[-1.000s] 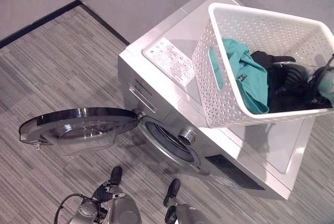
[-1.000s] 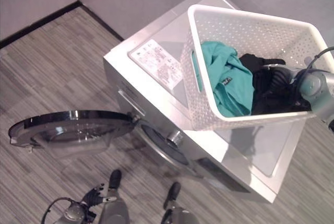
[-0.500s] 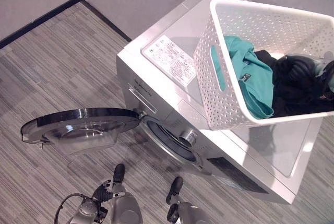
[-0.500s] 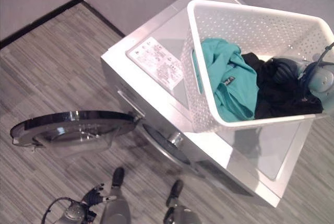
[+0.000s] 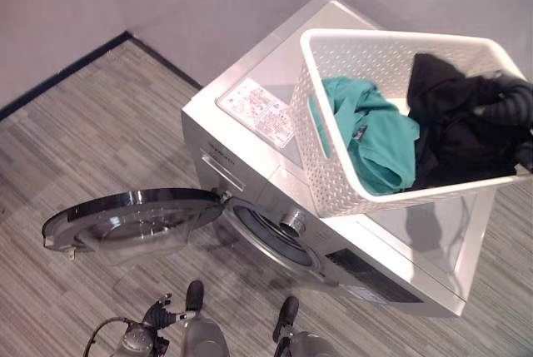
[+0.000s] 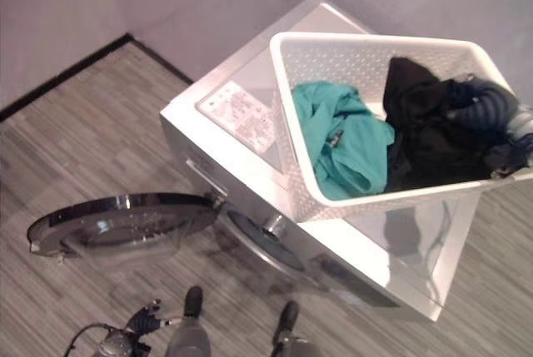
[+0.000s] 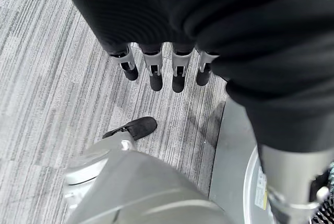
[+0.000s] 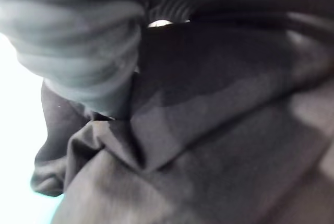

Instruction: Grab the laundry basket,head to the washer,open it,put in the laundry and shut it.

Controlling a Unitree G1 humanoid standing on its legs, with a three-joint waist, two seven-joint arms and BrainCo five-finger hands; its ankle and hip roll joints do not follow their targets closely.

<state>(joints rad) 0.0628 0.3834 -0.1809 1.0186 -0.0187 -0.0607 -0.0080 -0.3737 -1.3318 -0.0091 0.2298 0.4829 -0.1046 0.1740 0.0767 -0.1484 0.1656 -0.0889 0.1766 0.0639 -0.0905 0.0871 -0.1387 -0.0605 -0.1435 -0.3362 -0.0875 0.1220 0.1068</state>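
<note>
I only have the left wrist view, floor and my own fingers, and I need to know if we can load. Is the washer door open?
Observer: Yes. The washer door is swung wide open, out to the robot's left of the drum opening.
Operator: Where is the basket?
Observer: The white laundry basket is flat on the top of the washer. A teal garment and a black garment are inside it.
Operator: And the right arm?
Observer: The right robot hand is inside the basket, against the black garment.
</note>
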